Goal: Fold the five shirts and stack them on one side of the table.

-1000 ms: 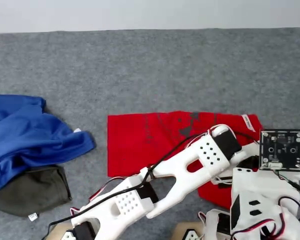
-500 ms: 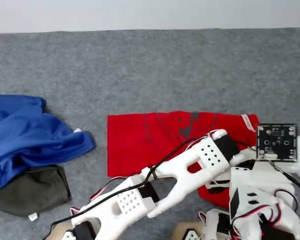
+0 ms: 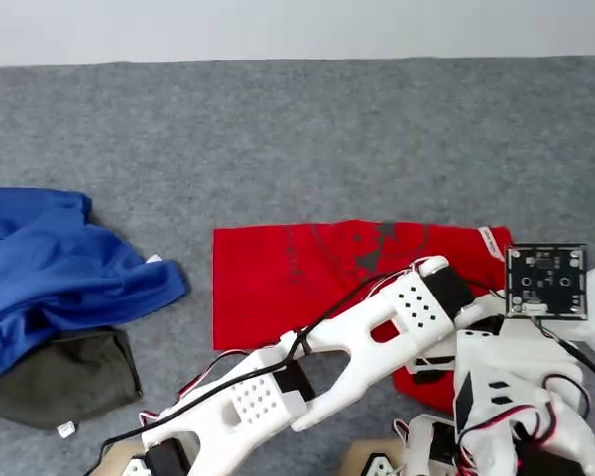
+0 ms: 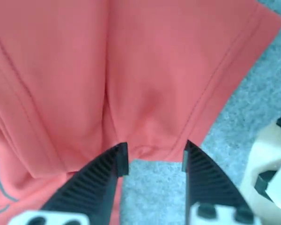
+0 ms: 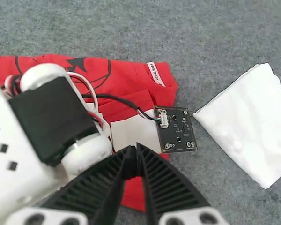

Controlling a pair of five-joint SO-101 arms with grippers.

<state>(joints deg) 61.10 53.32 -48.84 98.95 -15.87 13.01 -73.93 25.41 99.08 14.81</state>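
Right wrist's camera board point(image 3: 546, 283) has shifted slightly left in the last second; left arm point(image 3: 377, 327) unchanged. Left end effector point(image 4: 154, 157) released, jaws straddling the hem of the red shirt point(image 3: 278, 278), which lies flat mid-desk point(image 3: 297, 139). Right end effector point(image 5: 133, 157) clenched on nothing. Arms hide the shirt's near-right corner.

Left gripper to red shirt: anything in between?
Nothing visible. The left gripper is open right at the edge of the red shirt, its tips either side of a fold in the hem.
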